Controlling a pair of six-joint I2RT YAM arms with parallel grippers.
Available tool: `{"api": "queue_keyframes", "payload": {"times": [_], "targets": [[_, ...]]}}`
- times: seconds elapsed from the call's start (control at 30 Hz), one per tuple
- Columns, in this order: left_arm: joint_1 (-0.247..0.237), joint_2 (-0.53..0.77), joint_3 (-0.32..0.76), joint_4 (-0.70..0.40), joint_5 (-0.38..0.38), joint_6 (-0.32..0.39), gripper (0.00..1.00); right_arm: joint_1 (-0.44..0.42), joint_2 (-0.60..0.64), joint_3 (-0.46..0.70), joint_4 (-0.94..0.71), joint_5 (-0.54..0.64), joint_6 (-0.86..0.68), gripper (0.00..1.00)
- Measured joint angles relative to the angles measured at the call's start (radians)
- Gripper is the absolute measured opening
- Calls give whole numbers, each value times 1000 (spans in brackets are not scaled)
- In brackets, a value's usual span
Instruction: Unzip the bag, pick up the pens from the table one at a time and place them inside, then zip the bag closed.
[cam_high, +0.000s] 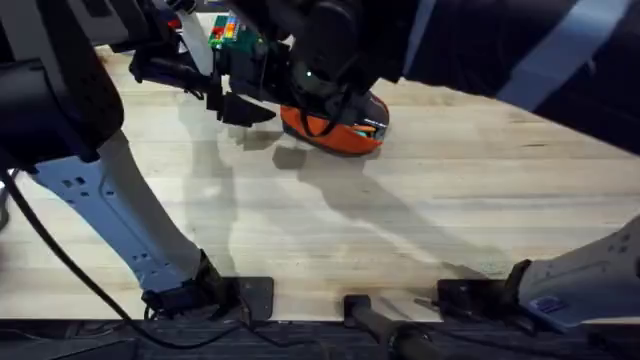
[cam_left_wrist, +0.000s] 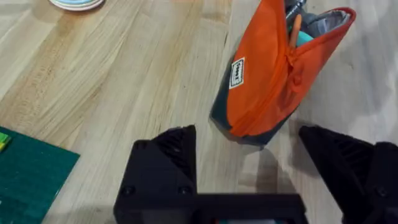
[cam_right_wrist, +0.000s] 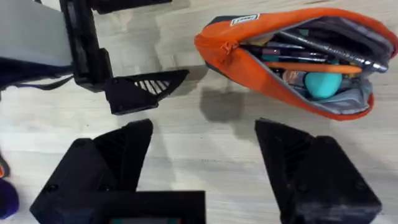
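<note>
Bag (cam_right_wrist: 292, 59) is lying on the table (cam_high: 400, 220) at the far centre, under both arms, mouth gaping wide. Right wrist view shows inside it: grey lining, several pens (cam_right_wrist: 311, 62) lying lengthwise including an orange one, plus a teal round thing (cam_right_wrist: 322, 84). No loose pens on the bare wood I can see, so loading looks done and zip-up is what's left, judging from this alone. Left gripper (cam_left_wrist: 249, 155) hangs just short of the bag's closed end, fingers spread wide, nothing between them. Right gripper (cam_right_wrist: 202, 155) hovers over bare table just beside the open mouth, fingers also spread and empty; the left one's fingertip is visible across from it near the zip end. Zip pull looks parked at the pinched orange corner of the opening (cam_right_wrist: 231, 45), can't make out the tab itself. Risks: pouch is soft and unanchored, so dragging the slider with one hand will likely just slide or fold the whole bag instead of closing it; the other gripper needs to pin the fabric at the end first. Pens sit high and close to the lip, so teeth may snag on a barrel or the teal thing and jam partway. Tab is small, easy to pinch fabric instead. Both wrists are crowded together over the bag in the overhead, so a finger clash is possible.
</note>
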Motion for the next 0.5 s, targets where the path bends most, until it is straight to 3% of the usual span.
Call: {"api": "queue_keyframes", "payload": {"times": [0.27,0.5], "targets": [[0,0,0,0,0,0,993,5,9,4,0,55,8,995],[0,0,0,0,0,0,992,6,89,9,0,69,24,996]]}}
